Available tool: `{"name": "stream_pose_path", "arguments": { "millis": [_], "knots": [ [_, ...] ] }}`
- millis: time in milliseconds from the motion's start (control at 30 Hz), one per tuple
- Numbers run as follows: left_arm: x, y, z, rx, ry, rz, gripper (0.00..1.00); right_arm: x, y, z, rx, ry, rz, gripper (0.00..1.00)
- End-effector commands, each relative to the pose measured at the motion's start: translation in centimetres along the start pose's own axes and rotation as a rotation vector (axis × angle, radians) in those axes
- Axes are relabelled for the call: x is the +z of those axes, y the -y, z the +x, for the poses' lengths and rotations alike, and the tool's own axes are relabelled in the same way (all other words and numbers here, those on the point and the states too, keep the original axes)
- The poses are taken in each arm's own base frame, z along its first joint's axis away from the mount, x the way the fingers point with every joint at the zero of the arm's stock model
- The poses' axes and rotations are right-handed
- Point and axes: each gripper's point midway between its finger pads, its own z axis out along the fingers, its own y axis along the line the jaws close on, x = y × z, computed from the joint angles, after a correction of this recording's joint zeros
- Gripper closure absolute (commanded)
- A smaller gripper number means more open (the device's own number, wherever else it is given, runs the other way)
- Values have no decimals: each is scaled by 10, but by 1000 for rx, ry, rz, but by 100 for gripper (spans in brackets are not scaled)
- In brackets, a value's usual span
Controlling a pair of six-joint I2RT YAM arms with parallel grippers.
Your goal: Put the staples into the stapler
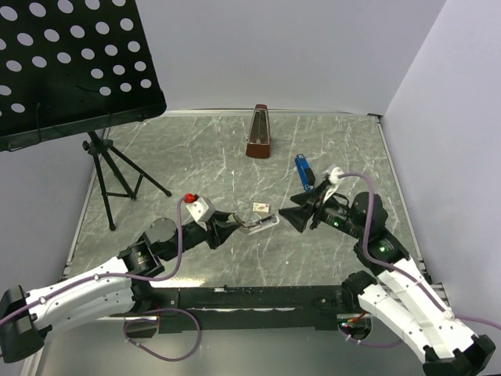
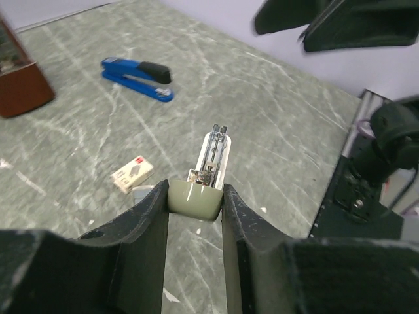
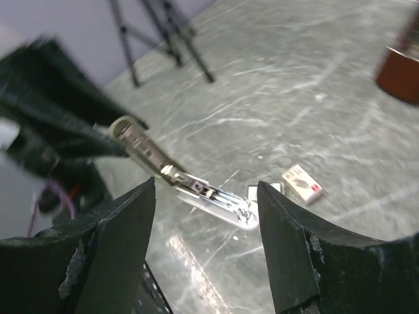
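Note:
My left gripper (image 2: pixel 195 193) is shut on the pale green rear end of a small stapler (image 2: pixel 213 160), whose metal staple channel lies open and points away over the table. The staples (image 2: pixel 132 173), a tiny whitish box with red print, lie on the table just left of it, with a small grey tray (image 3: pixel 255 191) beside the box. My right gripper (image 3: pixel 206 190) stands open, hovering just right of the stapler's (image 1: pixel 260 225) front tip with nothing between its fingers. From above, the left gripper (image 1: pixel 227 225) and right gripper (image 1: pixel 291 217) face each other, and the staples (image 1: pixel 260 207) lie behind the stapler.
A blue stapler (image 1: pixel 304 171) lies behind the right gripper. A brown metronome (image 1: pixel 259 133) stands at the back centre. A black music stand with tripod legs (image 1: pixel 109 176) occupies the back left. Walls enclose the table at the back and right.

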Motion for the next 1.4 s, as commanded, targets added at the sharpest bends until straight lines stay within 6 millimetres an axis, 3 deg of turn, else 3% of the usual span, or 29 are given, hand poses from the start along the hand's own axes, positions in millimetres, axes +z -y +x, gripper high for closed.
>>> {"name": "stream_pose_path", "arguments": {
  "millis": [0,167,467,833,1233,1367],
  "knots": [
    [2,31,-39,73,66,163,99,2,-47,8,-240,-93,-319,29],
    [1,43,-43,89,52,229,99,10,-68,27,-401,-172,-426,28],
    [-3,55,-48,110,56,300,99,27,-74,45,-420,-261,-492,36],
    [-3,59,-51,113,55,321,99,29,-83,61,-406,-334,-579,47],
    [-3,62,-57,106,69,333,99,32,-84,71,-404,-369,-596,62],
    [-4,62,-58,104,71,327,99,34,-84,72,-407,-369,-595,74]
  ]
}}
